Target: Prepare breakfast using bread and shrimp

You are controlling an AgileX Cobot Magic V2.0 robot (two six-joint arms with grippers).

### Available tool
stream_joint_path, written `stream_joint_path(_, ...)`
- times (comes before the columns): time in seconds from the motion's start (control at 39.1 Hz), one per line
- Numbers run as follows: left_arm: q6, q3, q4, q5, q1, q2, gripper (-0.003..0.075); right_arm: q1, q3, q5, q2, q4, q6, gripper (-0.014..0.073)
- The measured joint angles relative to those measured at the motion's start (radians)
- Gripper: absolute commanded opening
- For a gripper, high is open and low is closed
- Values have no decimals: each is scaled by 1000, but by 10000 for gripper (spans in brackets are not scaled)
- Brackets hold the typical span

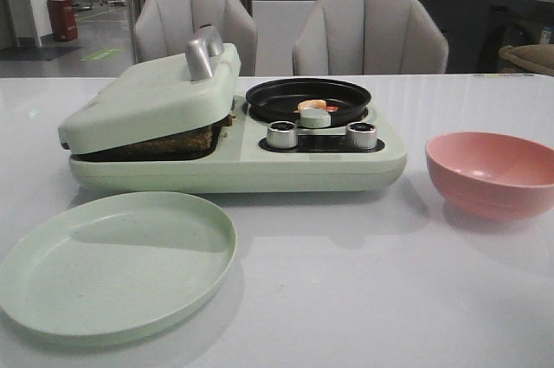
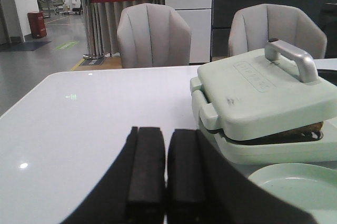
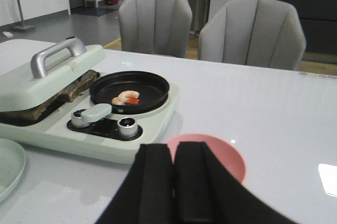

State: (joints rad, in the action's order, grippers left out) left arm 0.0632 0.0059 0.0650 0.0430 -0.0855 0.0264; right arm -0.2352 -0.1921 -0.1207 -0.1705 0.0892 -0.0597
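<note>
**Two grippers closed and empty, bread under the lid**

Both sets of jaws are pressed together on nothing: the left gripper hovers over the white tabletop near the pale green breakfast maker, the right gripper just above the pink bowl. The bread sits sandwiched beneath the maker's lid (only its brown edge shows). The shrimp lies in the black round pan beside it. A green plate rests in front.
</note>
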Motion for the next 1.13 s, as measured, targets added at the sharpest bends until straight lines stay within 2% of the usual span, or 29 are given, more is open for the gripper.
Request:
stream_joint_path(0.23, 0, 0, 0, 0, 0, 0, 114, 74, 95, 46, 130, -37, 34, 142)
stream_joint_path(0.46, 0, 0, 0, 0, 0, 0, 114, 92, 213, 96, 181, -38, 36, 142)
stream_joint_path(1.13, 0, 0, 0, 0, 0, 0, 114, 92, 218, 121, 181, -38, 38, 142)
